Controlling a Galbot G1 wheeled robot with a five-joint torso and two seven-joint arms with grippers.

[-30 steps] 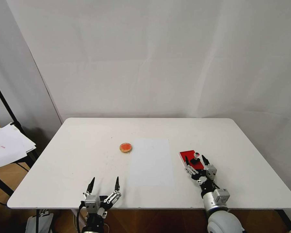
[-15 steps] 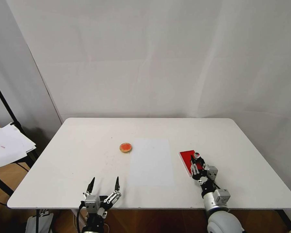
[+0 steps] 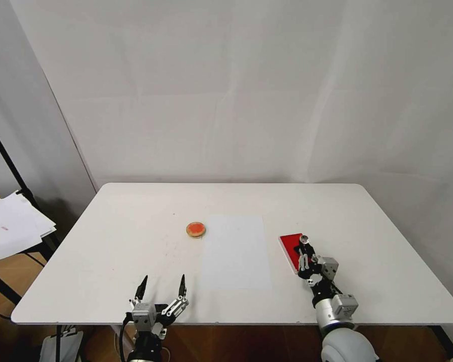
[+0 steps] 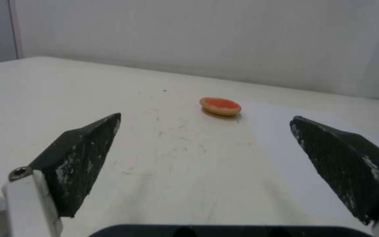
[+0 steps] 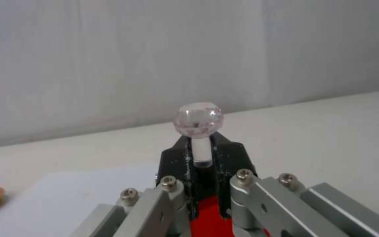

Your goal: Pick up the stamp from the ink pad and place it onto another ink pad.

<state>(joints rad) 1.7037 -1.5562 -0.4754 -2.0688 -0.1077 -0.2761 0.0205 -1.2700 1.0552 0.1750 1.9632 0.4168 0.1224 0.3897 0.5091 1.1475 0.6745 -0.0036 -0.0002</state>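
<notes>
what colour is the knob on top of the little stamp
Clear and glassy with faint pink flecks, on a white stem; the tiny stamp's round knob shows best in the right wrist view.

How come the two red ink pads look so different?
The rectangular pad is flat and bright red with a thin white edge; the round pad is a small disc, orange-red inside a tan rim. The rectangular pad is much bigger. The right gripper is shut on the stamp above the rectangular pad; the round pad has nothing on it, and the open left gripper sits well short of it. Both lie on the white table.
</notes>
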